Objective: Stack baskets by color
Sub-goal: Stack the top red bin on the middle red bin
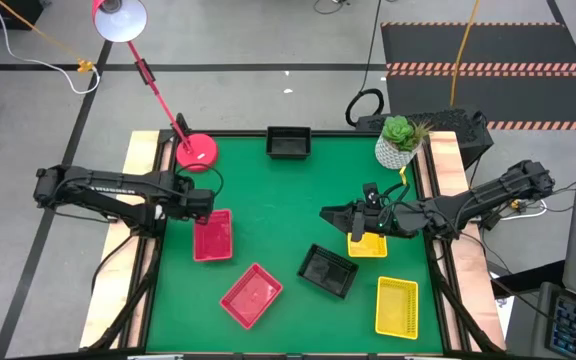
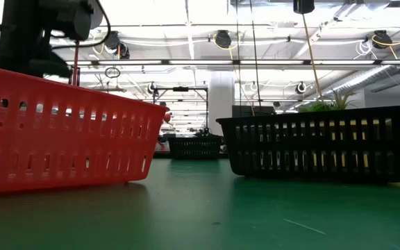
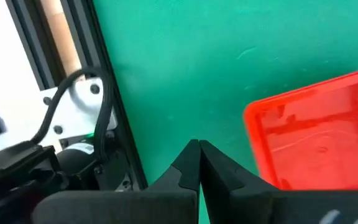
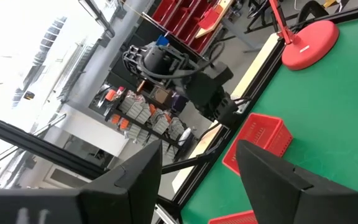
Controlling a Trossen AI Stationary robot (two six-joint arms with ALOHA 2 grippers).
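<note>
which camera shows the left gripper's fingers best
The left wrist view: the left gripper shows close up, fingers shut, empty, beside a red basket. The high view shows it small; the right wrist view, far off.

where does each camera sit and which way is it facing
High view: overhead, straight down on the green table; both arms show.
Low view: at tabletop height, level past a red mesh plastic basket and a black mesh plastic basket.
Left wrist view: past the shut left gripper onto a red basket's corner.
Right wrist view: between the open right gripper fingers toward the left arm.
Shared: the pink-red round lamp base, high and right wrist.
</note>
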